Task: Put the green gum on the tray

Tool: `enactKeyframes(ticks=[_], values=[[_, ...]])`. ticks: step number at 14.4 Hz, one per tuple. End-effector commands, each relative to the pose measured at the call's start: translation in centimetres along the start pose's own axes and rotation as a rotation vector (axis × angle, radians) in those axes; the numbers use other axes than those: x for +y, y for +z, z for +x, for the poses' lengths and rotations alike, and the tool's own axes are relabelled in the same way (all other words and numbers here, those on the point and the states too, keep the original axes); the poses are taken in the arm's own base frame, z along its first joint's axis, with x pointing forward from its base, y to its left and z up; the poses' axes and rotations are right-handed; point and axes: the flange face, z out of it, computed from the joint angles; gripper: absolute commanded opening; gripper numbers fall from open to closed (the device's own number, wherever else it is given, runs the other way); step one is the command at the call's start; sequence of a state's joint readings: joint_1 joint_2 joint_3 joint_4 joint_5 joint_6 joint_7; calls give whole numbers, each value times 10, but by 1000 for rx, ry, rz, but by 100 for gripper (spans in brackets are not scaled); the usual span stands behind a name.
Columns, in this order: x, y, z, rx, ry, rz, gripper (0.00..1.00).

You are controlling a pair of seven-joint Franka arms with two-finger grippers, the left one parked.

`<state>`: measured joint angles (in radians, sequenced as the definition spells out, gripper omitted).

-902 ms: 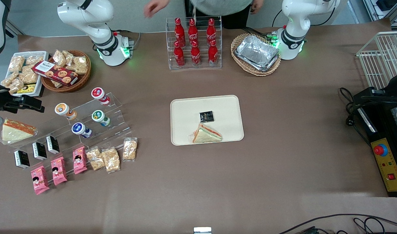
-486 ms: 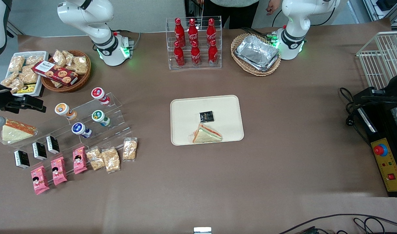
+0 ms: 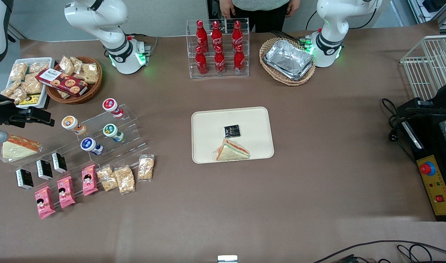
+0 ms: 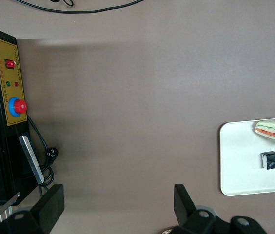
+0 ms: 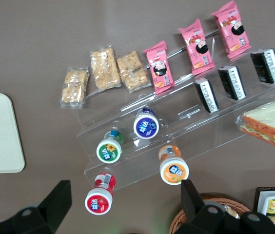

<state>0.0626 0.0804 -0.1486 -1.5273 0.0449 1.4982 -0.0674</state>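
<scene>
**Gripper hangs over the table's working-arm end; green gum sits on its stand**

Almost unmoved since the earlier frames, the gripper (image 3: 11, 116) hangs above the wrapped sandwich (image 3: 16, 147) at the working arm's end, fingers (image 5: 59, 197) spread wide with nothing between them. The whole table has a smooth brown top. Green gum (image 3: 112, 132) rests on the clear stepped stand (image 3: 131, 126), between the red-lidded bottle (image 3: 112, 107) and the blue-lidded bottle (image 3: 90, 145). Well apart, mid-table, the tray (image 3: 208, 124) carries a sandwich (image 3: 232, 151) and a black packet (image 3: 232, 130). A person (image 3: 261, 9) stands at the table's edge by the cola rack (image 3: 218, 49).
</scene>
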Motion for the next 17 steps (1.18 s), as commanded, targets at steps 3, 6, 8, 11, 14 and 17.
enactKeyframes(ticks=[3, 6, 8, 11, 14, 17], values=[[-30, 15, -44, -9, -56, 42, 100], [-41, 14, -68, -3, -76, 43, 100], [-44, 15, -80, -3, -62, 44, 100], [-49, 14, -87, -1, -63, 44, 100], [-53, 17, -86, -2, -49, 42, 100], [-57, 42, -81, 16, -51, 38, 100]])
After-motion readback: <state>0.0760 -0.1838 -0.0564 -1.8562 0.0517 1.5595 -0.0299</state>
